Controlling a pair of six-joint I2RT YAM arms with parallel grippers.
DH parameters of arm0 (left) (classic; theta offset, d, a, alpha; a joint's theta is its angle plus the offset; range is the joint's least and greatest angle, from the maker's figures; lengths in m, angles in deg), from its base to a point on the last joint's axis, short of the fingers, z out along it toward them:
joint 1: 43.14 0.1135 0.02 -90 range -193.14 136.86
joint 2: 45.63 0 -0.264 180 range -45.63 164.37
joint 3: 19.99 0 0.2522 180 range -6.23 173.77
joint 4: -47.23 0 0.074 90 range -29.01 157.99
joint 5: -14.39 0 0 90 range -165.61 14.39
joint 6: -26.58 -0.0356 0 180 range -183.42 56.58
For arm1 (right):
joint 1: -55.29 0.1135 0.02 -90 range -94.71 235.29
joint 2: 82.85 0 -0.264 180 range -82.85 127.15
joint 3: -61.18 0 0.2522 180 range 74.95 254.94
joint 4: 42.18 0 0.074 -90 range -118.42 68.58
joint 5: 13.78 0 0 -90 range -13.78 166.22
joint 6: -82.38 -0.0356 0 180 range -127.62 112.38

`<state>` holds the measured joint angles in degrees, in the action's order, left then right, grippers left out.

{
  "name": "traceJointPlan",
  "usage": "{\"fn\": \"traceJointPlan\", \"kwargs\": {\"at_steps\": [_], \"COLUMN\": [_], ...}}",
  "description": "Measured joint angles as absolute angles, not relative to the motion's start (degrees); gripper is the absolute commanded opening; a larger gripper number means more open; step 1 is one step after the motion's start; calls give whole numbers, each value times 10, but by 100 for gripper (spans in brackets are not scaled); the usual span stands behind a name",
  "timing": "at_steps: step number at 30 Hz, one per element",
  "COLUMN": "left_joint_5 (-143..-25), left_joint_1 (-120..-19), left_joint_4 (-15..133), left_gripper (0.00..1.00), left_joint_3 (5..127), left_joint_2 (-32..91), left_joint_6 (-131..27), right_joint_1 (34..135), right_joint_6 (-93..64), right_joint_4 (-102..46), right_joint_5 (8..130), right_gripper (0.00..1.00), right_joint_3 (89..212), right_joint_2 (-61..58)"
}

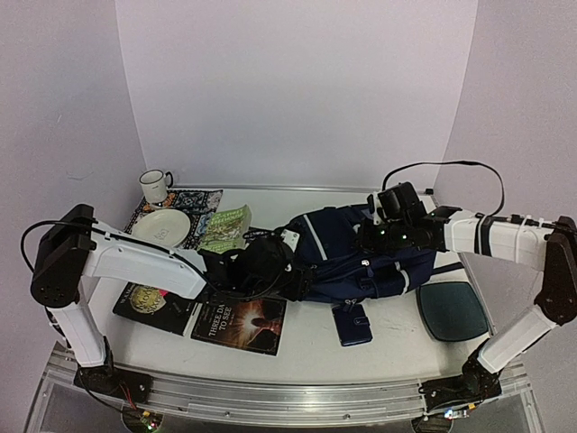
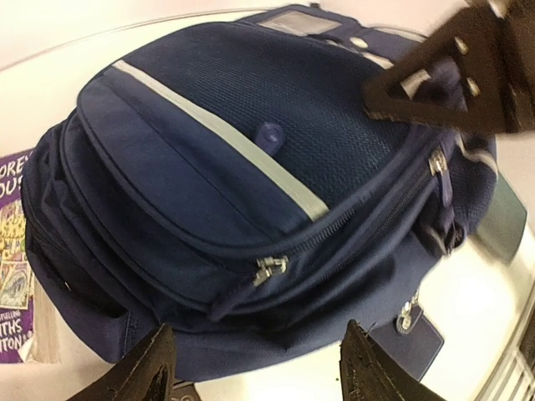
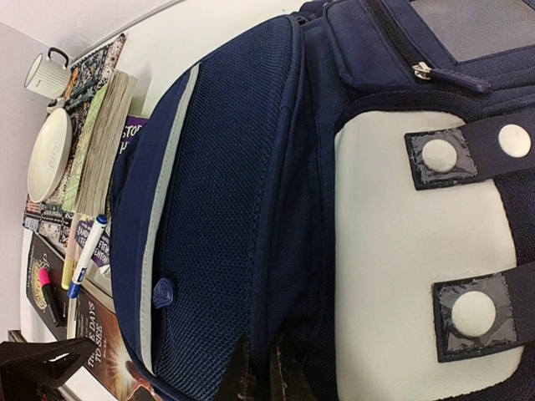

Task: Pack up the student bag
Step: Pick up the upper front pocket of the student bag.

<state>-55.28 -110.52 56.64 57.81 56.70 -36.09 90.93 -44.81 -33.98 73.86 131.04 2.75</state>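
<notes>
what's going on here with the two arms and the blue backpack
Two robot arms are working on the student bag, which lies on the table. The right gripper is shut, pinching the bag's fabric, while the left gripper hovers open over a zip pull at the other end. The zips in view look closed, and the books, plate and mug sit outside the bag.

Left arm (image 1: 135, 257) and right arm (image 1: 491, 234) stretch inward toward each other; left fingers (image 2: 146, 372) spread wide, right fingers (image 3: 251, 380) pressed together.
</notes>
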Motion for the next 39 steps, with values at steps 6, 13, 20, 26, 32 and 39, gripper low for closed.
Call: {"fn": "traceJointPlan", "kwargs": {"at_steps": [6,13,20,26,32,39], "left_joint_5": [-589,-625,-663,-683,-700,-727], "left_joint_1": [-1095,-1070,-1051,-1041,-1024,-1014], "left_joint_4": [551,531,503,494,489,480], "left_gripper": [63,49,41,40,33,9], "left_joint_3": [551,547,543,543,539,539], "left_joint_2": [562,562,565,575,586,597], "left_joint_6": [-462,-544,-583,-599,-607,-619], "right_joint_1": [909,908,908,907,906,906], "right_joint_6": [-447,-447,-446,-441,-436,-427], "right_joint_4": [-340,-340,-340,-339,-335,-329], "right_joint_5": [732,714,702,697,690,684], "right_gripper": [0,0,0,0,0,0], "right_joint_3": [1311,1320,1321,1321,1329,1333], "right_joint_2": [30,35,36,36,38,41]}}
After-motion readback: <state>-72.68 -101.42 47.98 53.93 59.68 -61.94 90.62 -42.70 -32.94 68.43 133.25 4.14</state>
